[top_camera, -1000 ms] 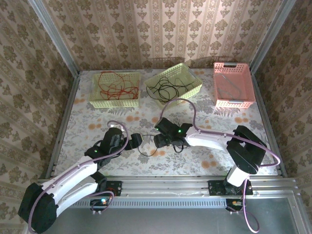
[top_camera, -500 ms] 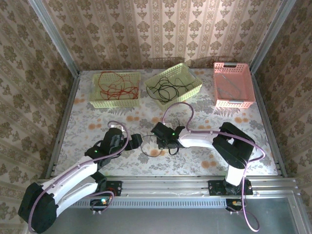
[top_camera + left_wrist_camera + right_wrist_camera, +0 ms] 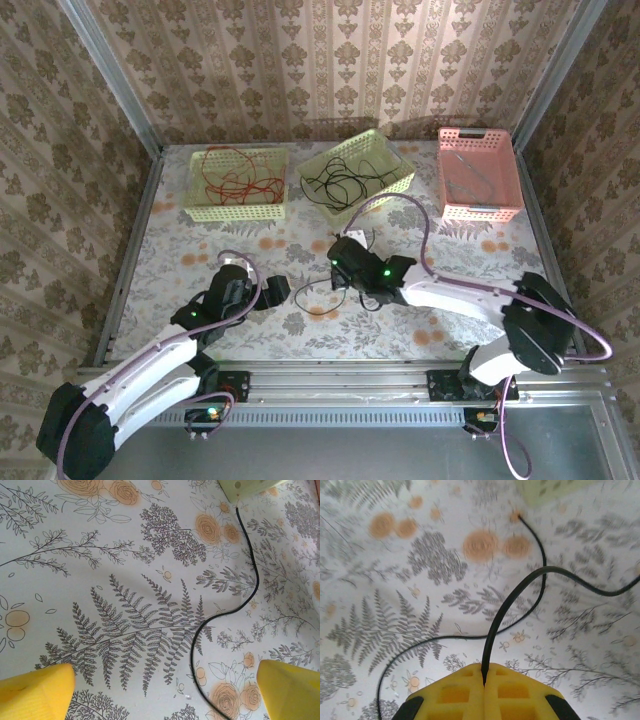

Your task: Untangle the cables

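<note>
open tabletop (image 3: 180, 250) before far baskets (image 3: 235, 211)

The black cable (image 3: 487, 647) had a smooth sheath. Pads of the right gripper (image 3: 484, 670) were matt yellow plastic. The table cover (image 3: 200, 250) was matt and printed. The pink basket (image 3: 480, 212) was perforated plastic, the front rail (image 3: 340, 385) bare metal.

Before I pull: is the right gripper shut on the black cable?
Shut: on the right gripper the yellow fingers meet, pinching the black cable.
</note>
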`<state>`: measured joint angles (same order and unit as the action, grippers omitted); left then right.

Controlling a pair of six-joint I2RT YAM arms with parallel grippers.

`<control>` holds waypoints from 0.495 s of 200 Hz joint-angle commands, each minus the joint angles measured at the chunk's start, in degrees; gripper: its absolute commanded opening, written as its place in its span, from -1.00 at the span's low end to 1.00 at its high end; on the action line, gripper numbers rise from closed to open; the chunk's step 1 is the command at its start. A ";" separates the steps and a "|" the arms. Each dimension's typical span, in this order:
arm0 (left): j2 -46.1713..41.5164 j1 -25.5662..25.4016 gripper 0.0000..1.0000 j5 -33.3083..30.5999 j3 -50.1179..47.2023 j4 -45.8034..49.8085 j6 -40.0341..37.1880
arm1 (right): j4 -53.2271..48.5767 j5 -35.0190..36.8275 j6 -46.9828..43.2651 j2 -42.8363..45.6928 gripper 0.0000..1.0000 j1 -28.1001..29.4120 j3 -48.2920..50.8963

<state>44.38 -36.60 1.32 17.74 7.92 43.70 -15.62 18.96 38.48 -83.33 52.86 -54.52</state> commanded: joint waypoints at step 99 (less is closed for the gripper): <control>4.21 0.39 0.87 1.78 6.91 1.32 -2.73 | -6.65 9.35 -25.50 8.93 -1.00 -1.81 -33.65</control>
<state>48.01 -36.60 2.00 21.43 7.99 43.05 -22.11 25.10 21.65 -73.54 52.34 -79.83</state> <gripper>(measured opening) 0.937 0.061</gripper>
